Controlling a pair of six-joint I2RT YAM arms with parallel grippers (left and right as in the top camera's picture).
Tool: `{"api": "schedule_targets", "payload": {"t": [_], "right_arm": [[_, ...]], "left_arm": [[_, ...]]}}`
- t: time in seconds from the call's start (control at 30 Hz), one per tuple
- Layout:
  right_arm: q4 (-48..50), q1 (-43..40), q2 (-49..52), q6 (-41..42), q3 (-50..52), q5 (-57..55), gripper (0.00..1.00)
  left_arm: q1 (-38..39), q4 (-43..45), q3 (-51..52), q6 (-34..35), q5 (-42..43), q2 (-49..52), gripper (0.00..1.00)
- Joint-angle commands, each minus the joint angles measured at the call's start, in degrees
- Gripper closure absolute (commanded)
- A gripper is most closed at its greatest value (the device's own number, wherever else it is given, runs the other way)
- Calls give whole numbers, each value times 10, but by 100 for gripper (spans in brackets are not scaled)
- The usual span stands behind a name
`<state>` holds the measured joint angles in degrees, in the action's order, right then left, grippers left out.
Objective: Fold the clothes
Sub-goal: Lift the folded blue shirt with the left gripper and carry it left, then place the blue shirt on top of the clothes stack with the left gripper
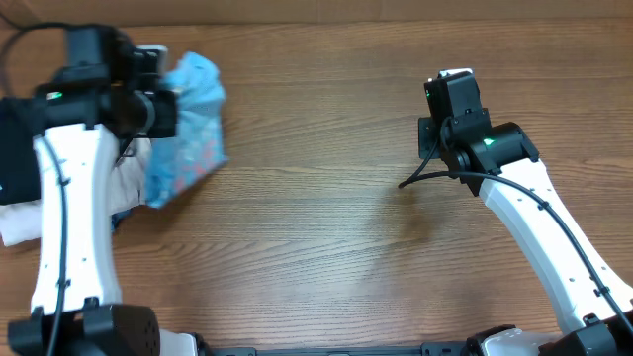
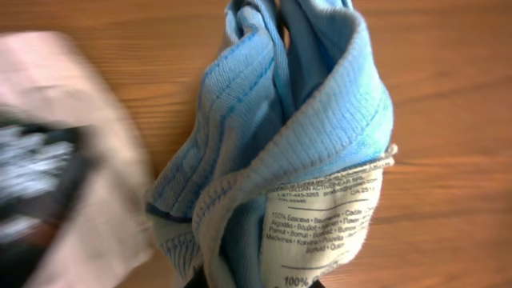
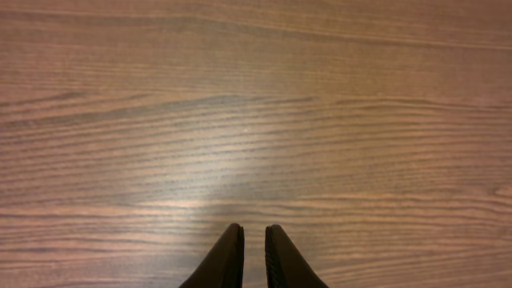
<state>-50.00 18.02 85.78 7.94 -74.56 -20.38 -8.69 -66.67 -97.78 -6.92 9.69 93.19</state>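
Note:
The sky-blue T-shirt (image 1: 190,119) hangs bunched from my left gripper (image 1: 166,111) at the table's far left, its red print showing on the lower part. In the left wrist view the ribbed blue cloth (image 2: 304,120) fills the middle, with its white care label (image 2: 320,224) facing the camera. The left gripper's jaws (image 2: 256,282) are almost hidden under the cloth and are shut on it. My right gripper (image 1: 453,81) hovers over bare wood at the right. Its fingers (image 3: 254,234) are nearly together with nothing between them.
A black folded garment (image 1: 15,148) and a beige garment (image 1: 20,222) lie at the left edge beneath the left arm. They also show in the left wrist view: the beige one (image 2: 72,104) and the black one (image 2: 32,176). The wooden table (image 1: 326,227) spans the middle.

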Motion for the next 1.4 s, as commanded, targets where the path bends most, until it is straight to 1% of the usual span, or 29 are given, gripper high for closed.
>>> {"api": "schedule_targets", "payload": {"t": [0.0, 0.23, 0.5, 0.77, 0.97, 1.37], "right_arm": [[-8, -2, -17, 6, -9, -6, 87], [-18, -2, -17, 6, -8, -6, 87], [-19, -2, -17, 7, -8, -6, 86], [-20, -2, -17, 7, -8, -6, 86], [-20, -2, -17, 7, -8, -5, 86], [-22, -2, -17, 7, -8, -3, 85]], "left_arm": [[-48, -7, -56, -30, -47, -22, 96], [-118, 10, -102, -34, -48, -22, 96], [-177, 52, -104, -34, -47, -21, 96], [-226, 63, -104, -47, -35, -9, 96], [-257, 85, -104, -47, -35, 31, 96], [-322, 170, -104, -47, -35, 131, 96]]}}
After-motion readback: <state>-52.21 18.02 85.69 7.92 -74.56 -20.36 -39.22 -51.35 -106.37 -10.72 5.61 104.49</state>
